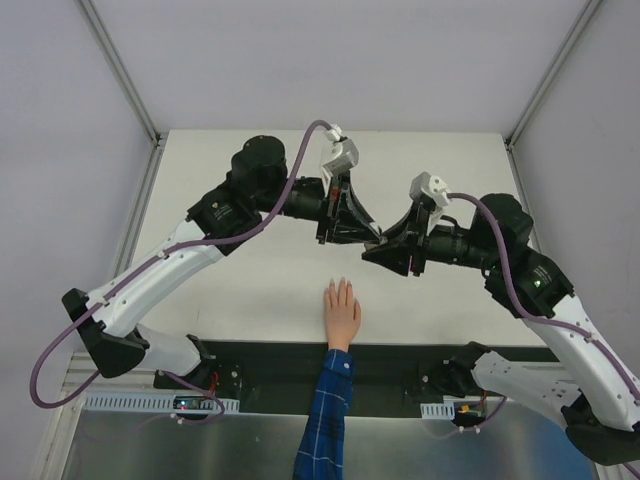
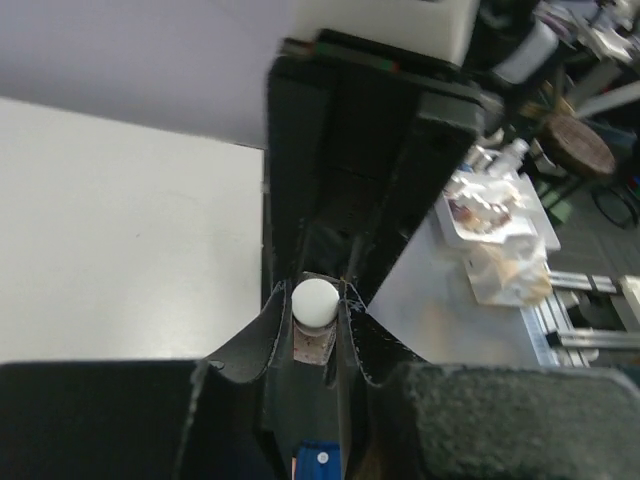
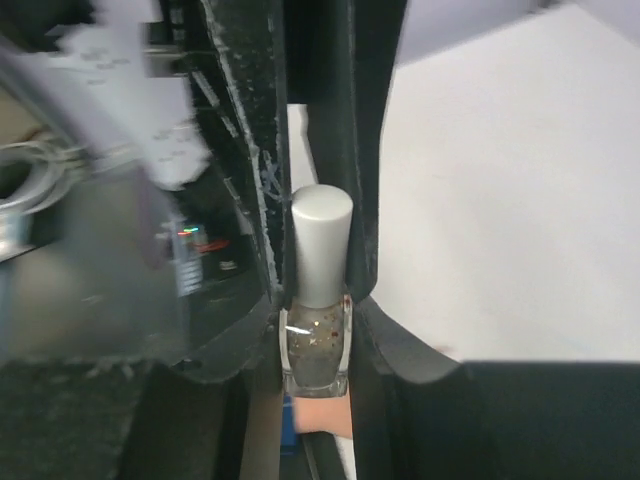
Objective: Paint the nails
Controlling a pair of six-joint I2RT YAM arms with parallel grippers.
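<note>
While the right gripper (image 1: 370, 254) clamps the polish bottle (image 3: 315, 350) and the left gripper (image 1: 374, 238) pinches its cap (image 2: 315, 300), the nails (image 1: 340, 286) lie near both fingertips, on the arm-base side, apart from them.

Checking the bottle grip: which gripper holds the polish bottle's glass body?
The right gripper: it pinches the glass body, while the left gripper grips the white cap.

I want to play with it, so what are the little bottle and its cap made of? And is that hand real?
The bottle looks like clear glass: you can see speckled polish through it. Its cap seems to be smooth, slightly shiny white plastic. The hand looks real, coming out of a blue plaid sleeve, so it is probably a person's.
</note>
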